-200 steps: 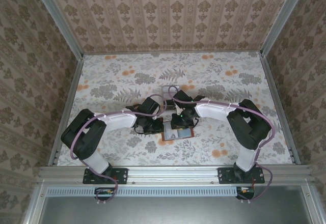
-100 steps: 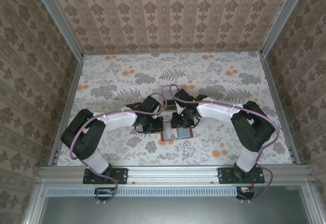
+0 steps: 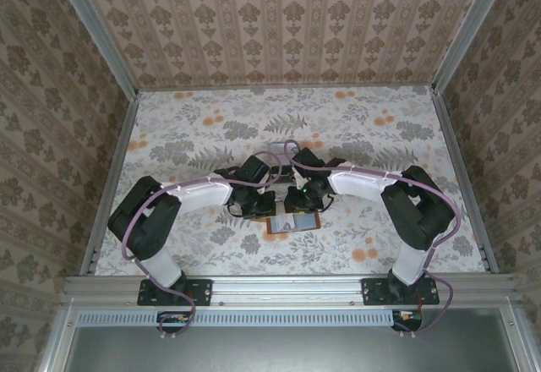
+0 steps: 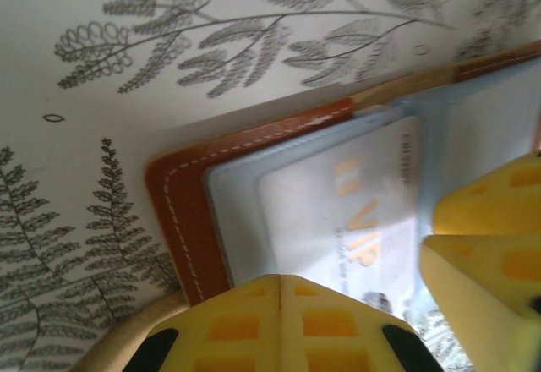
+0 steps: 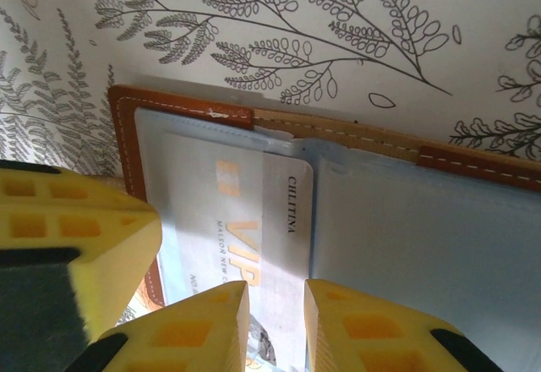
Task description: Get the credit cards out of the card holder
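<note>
The card holder [image 3: 293, 223] lies open on the flowered table, its brown leather rim [image 4: 182, 211] framing grey-blue pockets [image 5: 414, 245]. A pale credit card [image 5: 254, 211] printed "VIP" sits in the left pocket, its right strip poking out past the pocket edge. My left gripper [image 4: 281, 281] is shut, its tips down on that pocket with something thin pinched. My right gripper [image 5: 276, 304] hovers just over the card's exposed strip, jaws a narrow gap apart, and the card shows flat between them. In the top view, both grippers [image 3: 269, 209] [image 3: 297, 206] meet over the holder. The other cards are hidden.
A small clear tray [image 3: 280, 147] sits just behind the two wrists. Patterned walls close off the table on three sides, and a metal rail [image 3: 287, 286] runs along the near edge. The right gripper's yellow fingers [image 4: 486, 245] crowd the left wrist view.
The left arm has edged a little to the right toward the holder. The right wrist has barely moved over the card. Both grippers' jaws look unchanged.
</note>
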Controlling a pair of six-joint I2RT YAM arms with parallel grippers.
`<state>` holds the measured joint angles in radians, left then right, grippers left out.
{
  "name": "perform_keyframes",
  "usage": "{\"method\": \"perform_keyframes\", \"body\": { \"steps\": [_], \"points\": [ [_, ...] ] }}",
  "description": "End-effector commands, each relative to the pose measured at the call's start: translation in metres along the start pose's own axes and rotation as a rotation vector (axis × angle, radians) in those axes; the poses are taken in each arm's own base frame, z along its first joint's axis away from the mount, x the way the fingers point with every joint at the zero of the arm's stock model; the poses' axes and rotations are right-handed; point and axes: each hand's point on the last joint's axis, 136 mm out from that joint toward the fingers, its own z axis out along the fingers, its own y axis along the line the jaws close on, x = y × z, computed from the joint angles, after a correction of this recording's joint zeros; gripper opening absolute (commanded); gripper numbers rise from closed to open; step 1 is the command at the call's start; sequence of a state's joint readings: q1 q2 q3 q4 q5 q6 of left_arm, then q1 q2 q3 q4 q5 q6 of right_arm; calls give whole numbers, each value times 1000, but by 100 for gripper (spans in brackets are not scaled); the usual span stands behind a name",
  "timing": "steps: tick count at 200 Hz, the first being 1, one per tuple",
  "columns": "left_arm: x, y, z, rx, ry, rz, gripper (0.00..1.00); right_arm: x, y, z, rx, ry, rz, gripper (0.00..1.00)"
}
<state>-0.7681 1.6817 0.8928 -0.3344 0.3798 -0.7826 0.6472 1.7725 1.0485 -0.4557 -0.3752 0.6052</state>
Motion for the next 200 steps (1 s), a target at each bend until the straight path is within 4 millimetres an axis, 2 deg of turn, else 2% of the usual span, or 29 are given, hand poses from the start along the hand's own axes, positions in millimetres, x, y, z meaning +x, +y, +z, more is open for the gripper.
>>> {"method": "perform_keyframes", "body": {
  "steps": [1,62,87,116,165,200],
  "points": [
    [6,4,8,-12,34,15,1,6,-4,9,-21,35,16,26],
    [18,27,14,-90,62,0,0,9,-4,12,-51,50,29,27],
    [20,29,13,-102,66,3,0,7,-17,7,23,36,21,27],
    [21,32,11,-125,69,8,0,8,-22,5,39,36,16,28],
    [23,36,12,-157,85,10,0,10,-7,13,-65,61,22,27],
    [25,38,15,-172,96,12,0,8,5,9,-157,51,40,25]
  ]
}}
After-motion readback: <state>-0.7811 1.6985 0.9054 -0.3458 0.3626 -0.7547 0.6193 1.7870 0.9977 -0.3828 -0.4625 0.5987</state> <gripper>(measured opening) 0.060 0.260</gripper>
